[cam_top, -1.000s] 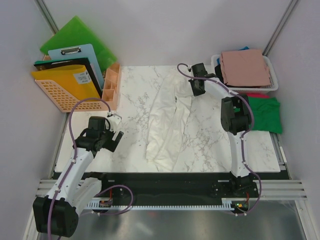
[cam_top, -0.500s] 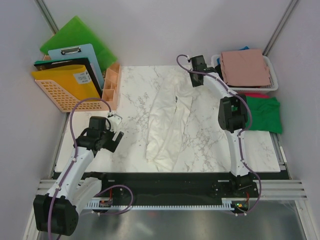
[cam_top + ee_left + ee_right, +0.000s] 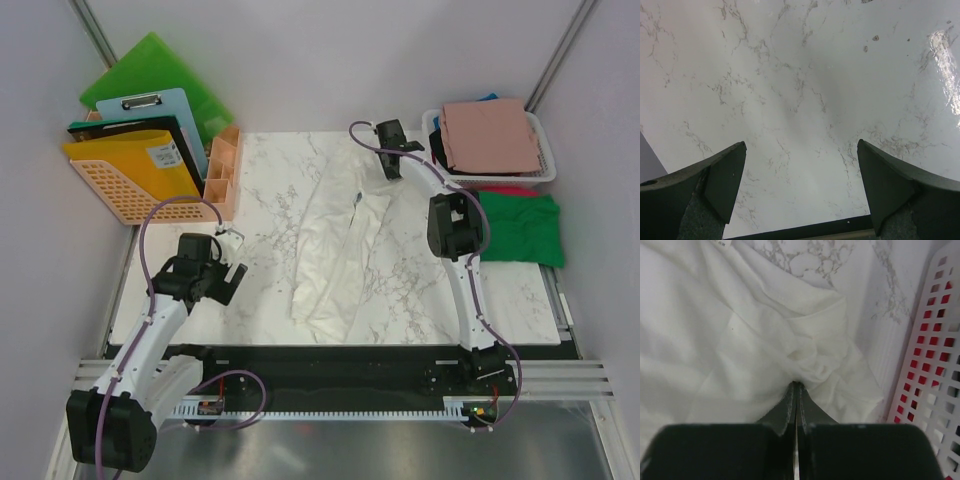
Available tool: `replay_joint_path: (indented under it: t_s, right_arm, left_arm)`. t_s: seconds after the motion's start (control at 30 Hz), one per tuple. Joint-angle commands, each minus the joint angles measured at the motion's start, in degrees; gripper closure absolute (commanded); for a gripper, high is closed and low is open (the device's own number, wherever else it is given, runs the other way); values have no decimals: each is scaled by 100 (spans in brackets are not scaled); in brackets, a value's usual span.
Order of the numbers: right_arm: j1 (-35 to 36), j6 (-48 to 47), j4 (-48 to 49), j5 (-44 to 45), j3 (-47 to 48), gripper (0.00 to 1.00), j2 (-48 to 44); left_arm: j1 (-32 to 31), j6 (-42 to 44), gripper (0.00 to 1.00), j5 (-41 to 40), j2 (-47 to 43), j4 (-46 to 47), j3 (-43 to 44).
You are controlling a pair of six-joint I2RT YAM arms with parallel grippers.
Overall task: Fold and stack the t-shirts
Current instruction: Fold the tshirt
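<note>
Right gripper [image 3: 796,384], clenched on a pinch of the white shirt [image 3: 335,250], is dragging it farther back, stretching it out for folding, while left gripper [image 3: 801,150] idles wide open.

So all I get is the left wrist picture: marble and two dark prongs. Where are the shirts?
Observer: A cream-white t-shirt lies crumpled in the middle of the table, apart from the open left hand.
Visitor: And the other hand?
Observer: The right hand is shut on a bunched fold at that shirt's far end, beside the white mesh basket.
Visitor: Any more shirts?
Observer: A dusty-pink t-shirt lies folded on top of the basket, with a green t-shirt on its near side.
</note>
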Motion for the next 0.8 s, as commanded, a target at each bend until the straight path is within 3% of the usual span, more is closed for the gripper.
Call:
replay_joint_path:
  t_s: [0.0, 0.13, 0.27, 0.5, 0.77]
  right_arm:
    - [-107, -145, -204, 673, 281, 100, 570]
    - [-107, -206, 164, 1666, 485, 100, 869]
    - [-107, -488, 1217, 2580, 108, 100, 870]
    - [-90, -549, 2195, 2828, -622, 100, 457]
    - [-28, -611, 3678, 2723, -2318, 100, -1413]
  left_arm:
    - [23, 156, 1, 76, -40, 49, -14]
    - [23, 156, 1, 76, 12, 49, -23]
    - [23, 156, 1, 50, 83, 41, -23]
    - [23, 165, 1, 76, 100, 41, -23]
    - [23, 139, 1, 94, 179, 49, 12]
